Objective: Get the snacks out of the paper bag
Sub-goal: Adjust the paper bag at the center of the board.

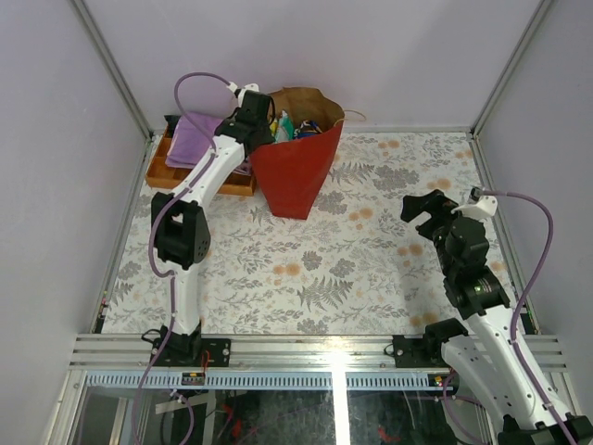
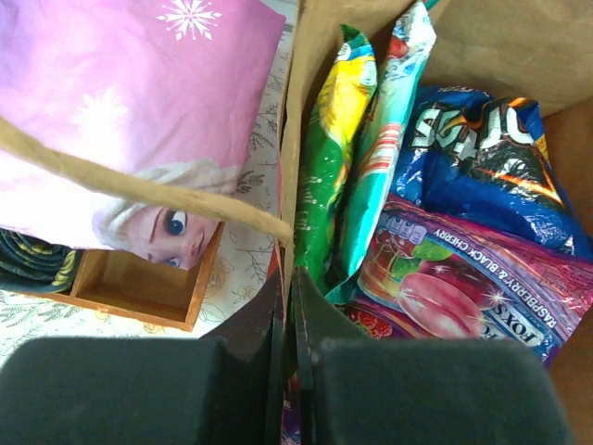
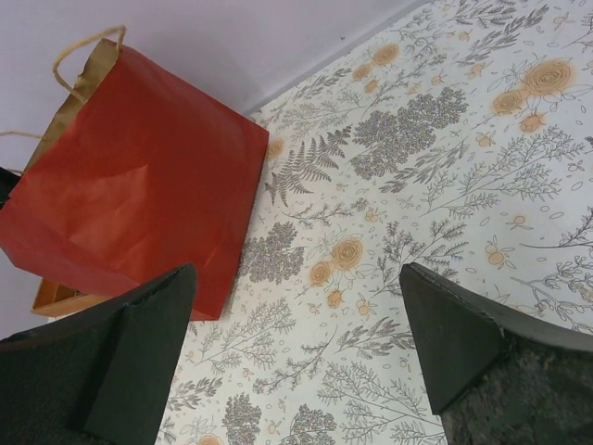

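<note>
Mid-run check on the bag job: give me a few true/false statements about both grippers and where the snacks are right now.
1. The left gripper is closed on the rim of the paper bag. True.
2. The right gripper holds a snack. False: it is open and empty above the table.
3. The blue Doritos bag lies out on the table. False: it is inside the paper bag.
4. A green packet stands in the paper bag, beside the wall that the left gripper pinches. True.
</note>
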